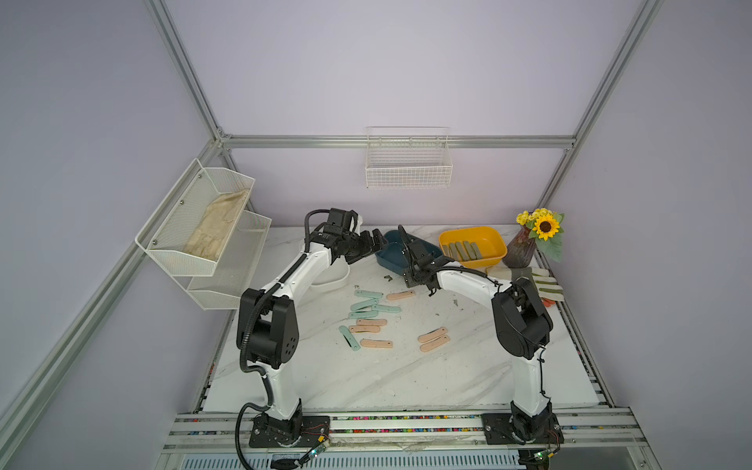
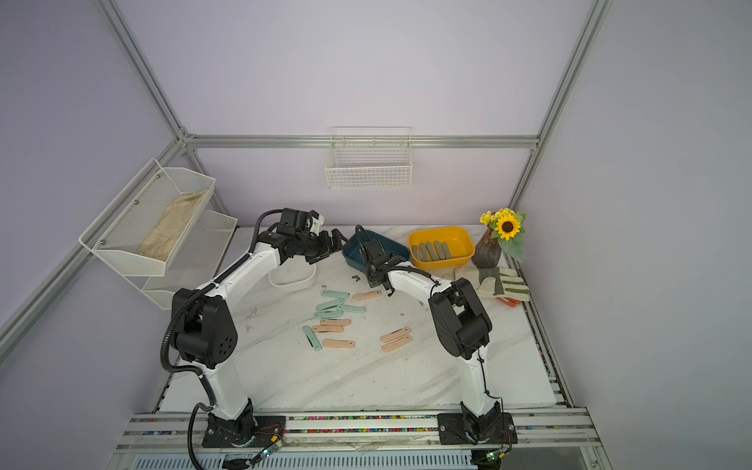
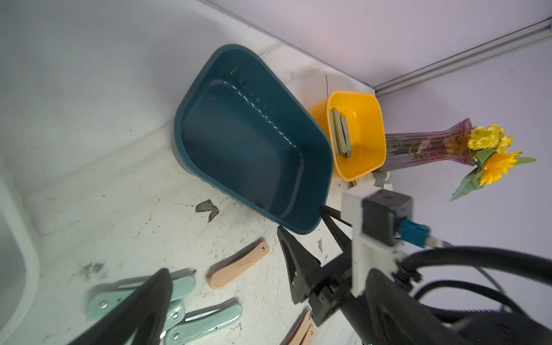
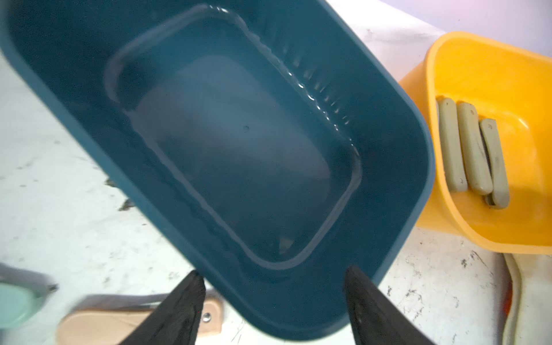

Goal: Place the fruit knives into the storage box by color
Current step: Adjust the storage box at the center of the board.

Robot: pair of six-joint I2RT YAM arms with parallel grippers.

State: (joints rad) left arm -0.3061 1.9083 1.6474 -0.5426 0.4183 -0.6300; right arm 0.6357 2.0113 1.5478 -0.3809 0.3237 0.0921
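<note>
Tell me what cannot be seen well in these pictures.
- White plastic tub: both top views, left arm covers most; contents hidden.
- Mint green folded knife: right wrist view, blurred, cut by edge.
- Dark teal plastic bin: both top views, right arm covers part.

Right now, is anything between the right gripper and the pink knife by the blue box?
Nothing visible. The open right gripper hangs above the pink knife, at the blue box's corner, with only bare table around that knife.

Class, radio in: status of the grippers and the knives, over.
Left gripper, right gripper open, empty. Olive knives in yellow box; mint knives, pink knives loose on table. Teal box empty.
</note>
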